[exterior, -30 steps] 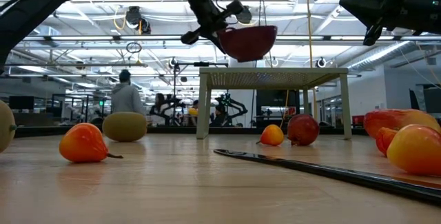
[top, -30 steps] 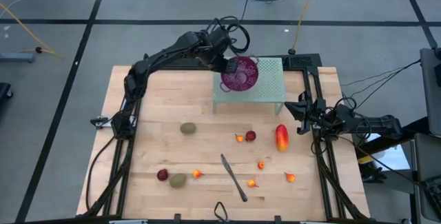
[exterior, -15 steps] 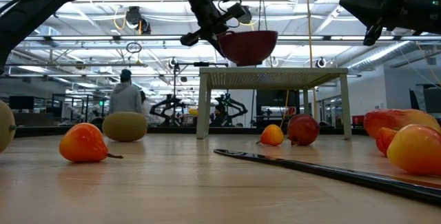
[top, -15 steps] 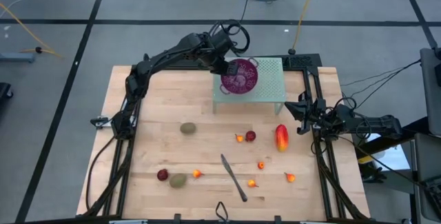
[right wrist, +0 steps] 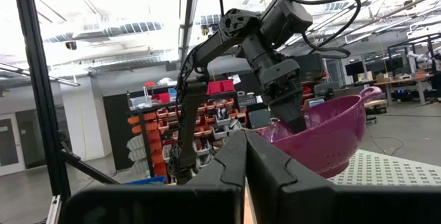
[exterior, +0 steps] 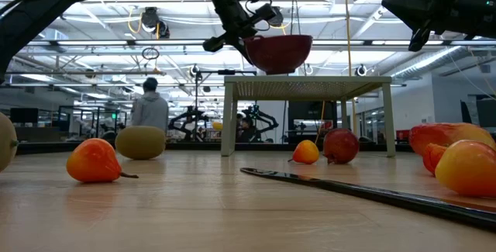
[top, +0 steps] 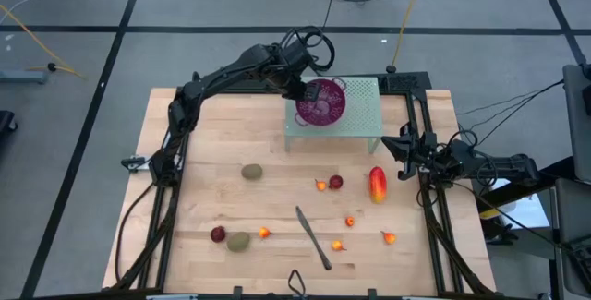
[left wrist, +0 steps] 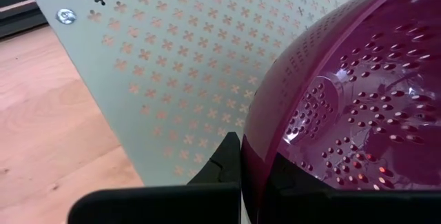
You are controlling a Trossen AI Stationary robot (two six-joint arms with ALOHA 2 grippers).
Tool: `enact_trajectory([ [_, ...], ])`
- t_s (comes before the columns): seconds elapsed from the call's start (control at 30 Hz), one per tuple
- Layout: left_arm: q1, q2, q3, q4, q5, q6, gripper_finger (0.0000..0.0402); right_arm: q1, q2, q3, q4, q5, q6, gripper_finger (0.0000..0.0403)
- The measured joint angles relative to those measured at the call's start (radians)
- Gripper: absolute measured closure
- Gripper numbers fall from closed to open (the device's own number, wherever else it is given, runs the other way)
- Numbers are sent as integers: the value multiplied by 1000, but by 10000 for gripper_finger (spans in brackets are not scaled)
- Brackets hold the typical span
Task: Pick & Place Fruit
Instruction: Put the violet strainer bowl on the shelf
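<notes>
Purple perforated bowl (top: 320, 102) pinched at rim by left gripper (top: 301, 88), resting on perforated stand (top: 365, 115); release gently. Right gripper (top: 406, 157) pressed together, waiting at table's right edge.

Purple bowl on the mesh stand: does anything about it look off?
The purple bowl is set down, but the left gripper is still shut on its rim, holding it on the perforated stand, with no gap above the top in the low view. It holds no fruit; the mango lies on the table.
</notes>
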State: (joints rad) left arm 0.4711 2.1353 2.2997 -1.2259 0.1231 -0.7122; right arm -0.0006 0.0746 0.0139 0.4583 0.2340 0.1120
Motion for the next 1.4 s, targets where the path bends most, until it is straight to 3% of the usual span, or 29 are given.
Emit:
enact_trajectory([
  [0.37,2,0,0,2,-41,4,378,0,0,0,0,0,0,403],
  [1.4,1,0,0,46,-45,58,375,0,0,0,0,-3,0,403],
])
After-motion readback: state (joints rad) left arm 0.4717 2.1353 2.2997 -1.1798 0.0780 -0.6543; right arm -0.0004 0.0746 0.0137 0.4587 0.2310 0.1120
